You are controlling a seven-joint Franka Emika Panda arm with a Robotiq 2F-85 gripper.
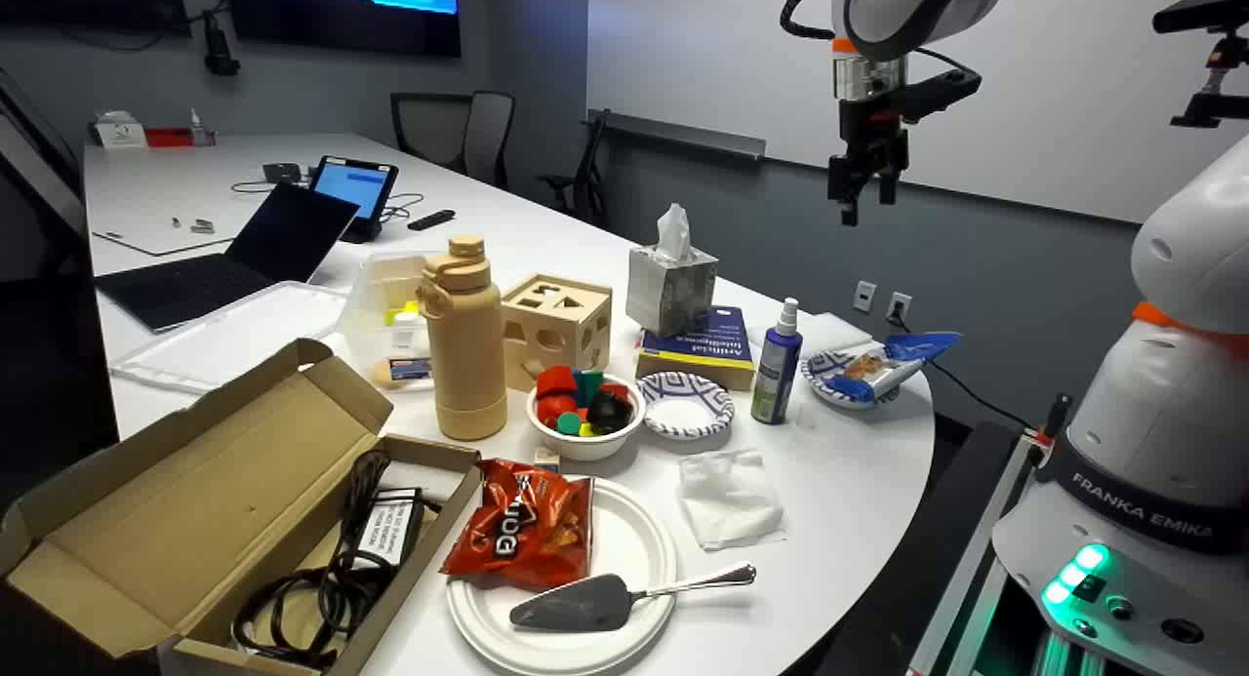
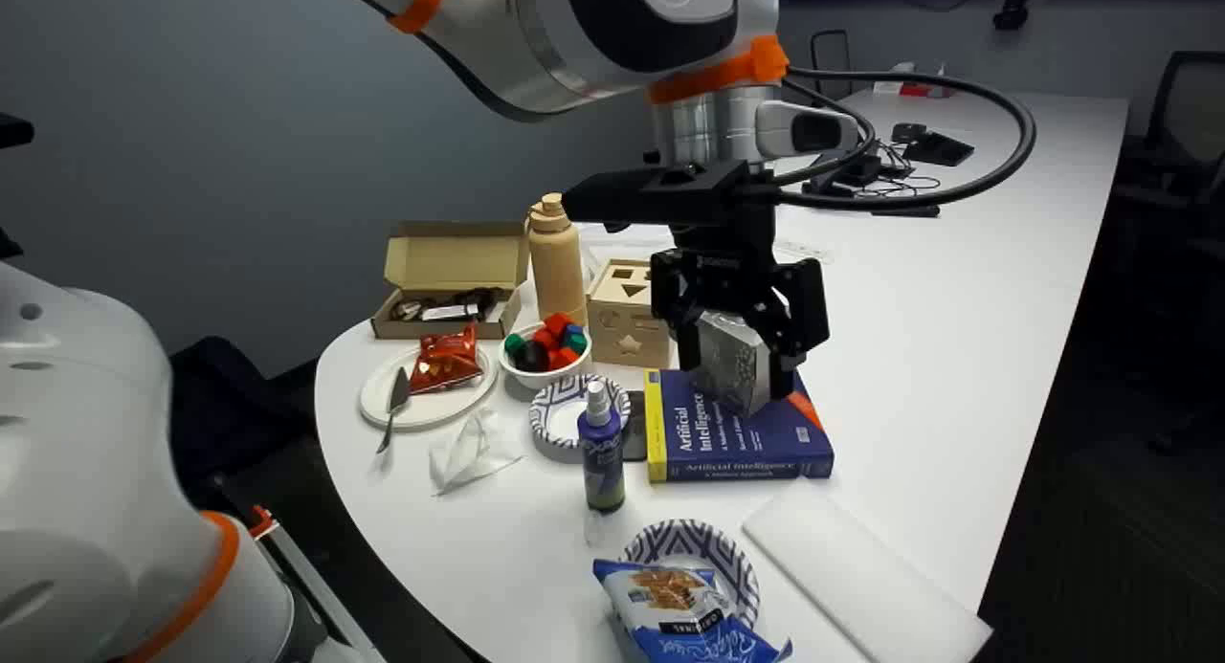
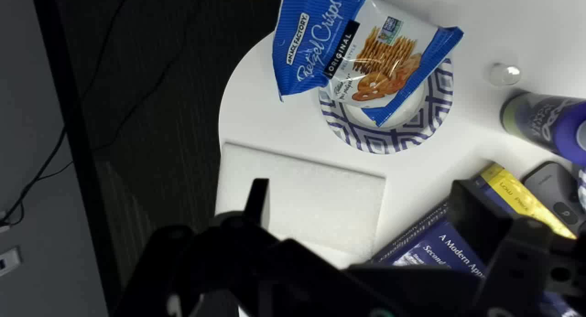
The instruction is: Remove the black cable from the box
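White desk (image 1: 839,500) is curving round at one end. Open cardboard box (image 1: 234,481) is lying near the edge, white plate (image 1: 639,530) sitting just beside it. Tan bottle (image 1: 468,354) is standing upright; wooden cube (image 1: 576,344) and white bowl (image 1: 585,449) are resting close by. Patterned plate (image 1: 688,408), rumpled tissue (image 1: 730,500), upright spray bottle (image 1: 776,369) and blue book (image 2: 737,443) are sharing this end. Second patterned plate (image 2: 734,555) and white slab (image 2: 866,577) are lying near the book. Farther back, black laptop (image 1: 239,261) is sitting open.
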